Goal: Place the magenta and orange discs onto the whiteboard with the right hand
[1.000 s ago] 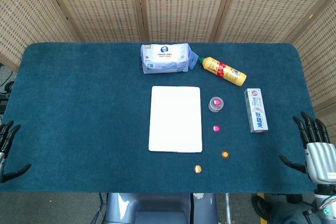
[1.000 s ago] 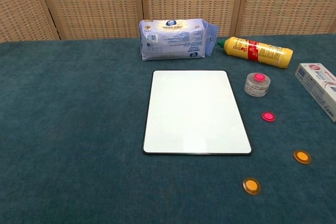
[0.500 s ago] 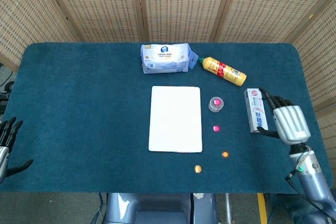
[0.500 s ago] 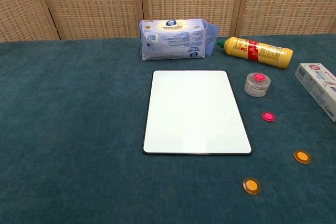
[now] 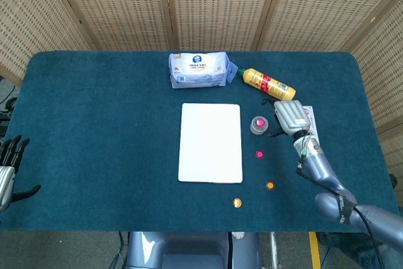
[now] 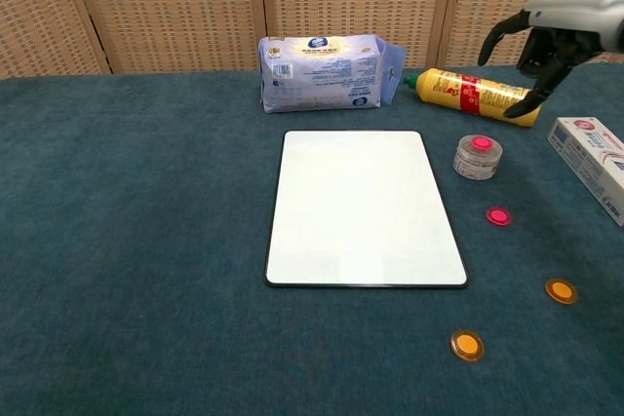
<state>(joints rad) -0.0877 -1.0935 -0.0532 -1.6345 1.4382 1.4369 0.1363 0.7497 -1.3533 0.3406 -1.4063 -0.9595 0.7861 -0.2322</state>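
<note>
Zero discs on whiteboard (image 5: 210, 143): surface bare in both views, nothing placed yet.
Magenta disc (image 5: 259, 154): loose on cloth, just right of whiteboard, near its lower half.
Second magenta disc (image 5: 259, 122): atop small clear jar (image 6: 478, 160), right of whiteboard's upper half.
Orange disc (image 5: 270, 186): on cloth, right of whiteboard's near corner.
Second orange disc (image 5: 237, 203): on cloth, just below whiteboard's near-right corner.
Right hand (image 5: 288, 116): raised over jar area, right of whiteboard; fingers half closed, holding nothing.
Left hand (image 5: 9, 171): far left of whiteboard at table edge, fingers apart, idle.
Progress: judged at very start; every pick and placement left.
Likely first target: jar-top or loose magenta disc, both nearest the hand.
</note>
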